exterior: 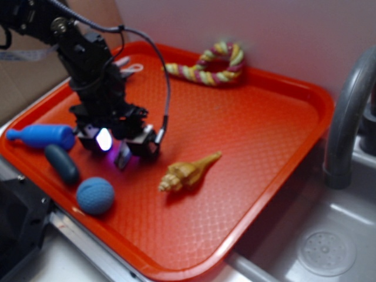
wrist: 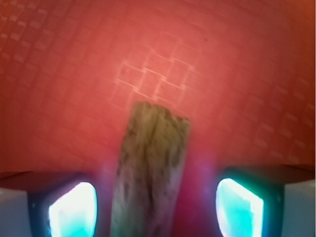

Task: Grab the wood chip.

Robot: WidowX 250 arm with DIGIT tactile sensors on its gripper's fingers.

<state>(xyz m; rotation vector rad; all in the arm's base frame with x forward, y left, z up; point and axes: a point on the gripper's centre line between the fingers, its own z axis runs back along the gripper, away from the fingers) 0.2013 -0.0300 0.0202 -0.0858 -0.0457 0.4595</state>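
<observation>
Glowing fingertip pads are seen at both lower corners of the wrist view, with the wood chip lying lengthwise between them on the red tray. Clear gaps are noted on both sides, so the gripper is judged spread apart and holding nothing. For a sound grasp, the chip should be kept centred, the fingers lowered to the tray surface, and closure made across the chip's narrow width.

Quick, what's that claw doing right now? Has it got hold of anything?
Gripper: open, with the wood chip between its fingers, gaps on both sides, not yet squeezed.
</observation>
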